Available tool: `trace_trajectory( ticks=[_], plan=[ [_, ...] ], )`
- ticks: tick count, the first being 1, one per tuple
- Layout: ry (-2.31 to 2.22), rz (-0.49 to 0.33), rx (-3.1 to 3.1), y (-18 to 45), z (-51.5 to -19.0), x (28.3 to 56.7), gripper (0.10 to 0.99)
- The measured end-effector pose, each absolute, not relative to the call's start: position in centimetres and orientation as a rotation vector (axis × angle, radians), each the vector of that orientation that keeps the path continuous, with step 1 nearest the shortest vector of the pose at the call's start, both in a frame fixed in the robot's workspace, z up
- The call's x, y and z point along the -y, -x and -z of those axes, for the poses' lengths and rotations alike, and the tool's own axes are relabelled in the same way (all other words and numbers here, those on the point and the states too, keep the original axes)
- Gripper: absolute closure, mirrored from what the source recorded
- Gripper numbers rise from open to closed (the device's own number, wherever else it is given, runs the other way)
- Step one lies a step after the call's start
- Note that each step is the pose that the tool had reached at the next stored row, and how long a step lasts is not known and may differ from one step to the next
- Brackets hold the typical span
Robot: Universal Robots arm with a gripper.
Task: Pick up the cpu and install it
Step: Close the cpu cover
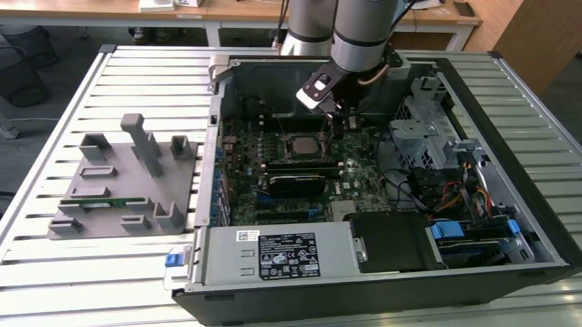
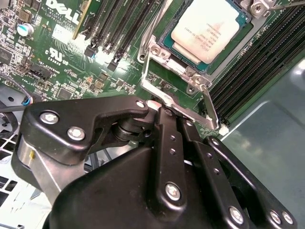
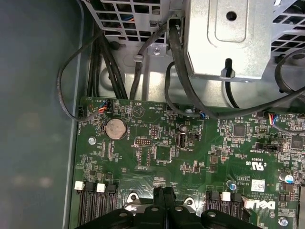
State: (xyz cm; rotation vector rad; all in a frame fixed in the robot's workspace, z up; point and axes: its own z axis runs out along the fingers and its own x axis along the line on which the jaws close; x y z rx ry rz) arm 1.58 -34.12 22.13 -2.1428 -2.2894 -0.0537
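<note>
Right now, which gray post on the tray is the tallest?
The narrow post near the middle of the gray tray; it rises well above the short blocks around it.

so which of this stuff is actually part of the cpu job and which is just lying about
Job in hand:
- cpu, sitting in its socket
- metal socket frame
- gripper, shut, beside the socket

Just lying about:
- grey holder tray with green memory stick
- coin battery
- black cables

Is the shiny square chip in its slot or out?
In. In the second wrist view the cpu lies flat inside its socket on the green board.
</note>
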Motion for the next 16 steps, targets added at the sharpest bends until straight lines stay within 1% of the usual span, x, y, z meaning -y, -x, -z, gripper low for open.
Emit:
trace_trajectory(
  ticks=[16],
  plan=[
    [2.143,0.054,2.289,-1.19,-22.02,34.12,0.98]
  ],
)
